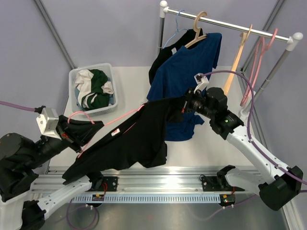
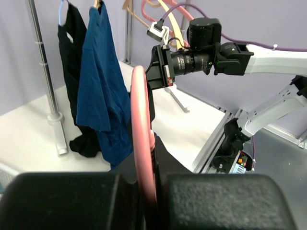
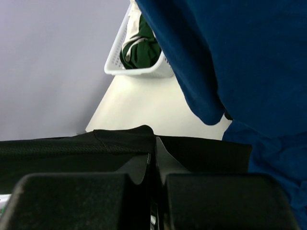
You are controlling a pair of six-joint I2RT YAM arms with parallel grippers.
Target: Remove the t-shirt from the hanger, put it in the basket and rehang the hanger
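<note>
- My left gripper [image 2: 145, 191] was clamped tight on the pink hanger [image 2: 142, 139].
- My right gripper [image 3: 154, 184] was pinched shut on an edge of the black t-shirt [image 1: 129, 141].
- The t-shirt hung stretched between both grippers, above the table [image 1: 134, 86], with the hanger along its upper edge.
- Behind it, a blue t-shirt [image 1: 184, 76] hung on the rack [image 1: 230, 24].
- A white basket [image 1: 76, 75] of clothes sat far left.

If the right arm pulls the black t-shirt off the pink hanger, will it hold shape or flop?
Probably flops: the black t-shirt sags between the arms. Likely light: the right end effector carries it by a thin pinch. It may drag on the pink hanger the left end effector grips.
</note>
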